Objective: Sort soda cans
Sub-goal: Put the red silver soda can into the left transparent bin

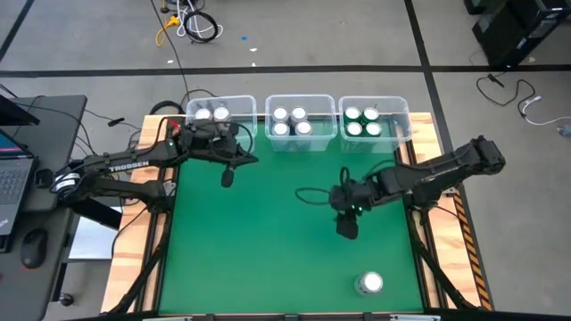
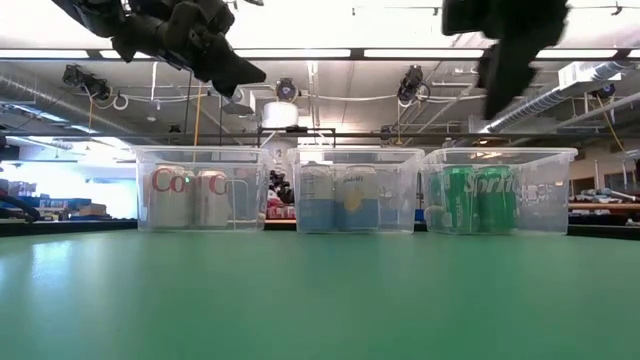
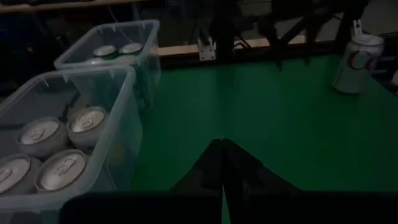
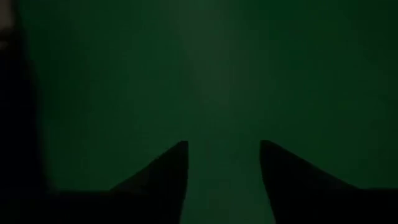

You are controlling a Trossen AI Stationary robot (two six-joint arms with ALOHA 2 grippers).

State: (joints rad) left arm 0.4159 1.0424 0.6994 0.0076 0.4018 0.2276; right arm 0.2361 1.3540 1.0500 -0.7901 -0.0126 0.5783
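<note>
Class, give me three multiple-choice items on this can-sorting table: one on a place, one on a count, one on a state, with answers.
1. Where is the loose soda can?
A. near edge of the green table
B. in the middle bin
C. in a gripper

2. How many cans are in the left bin?
A. two
B. four
C. none

3. How is the right gripper?
A. shut on a can
B. open, empty
C. shut, empty

Answers: 1 A, it stands alone there; 2 A, two tops show; 3 B, its fingers are apart over bare mat.
</note>
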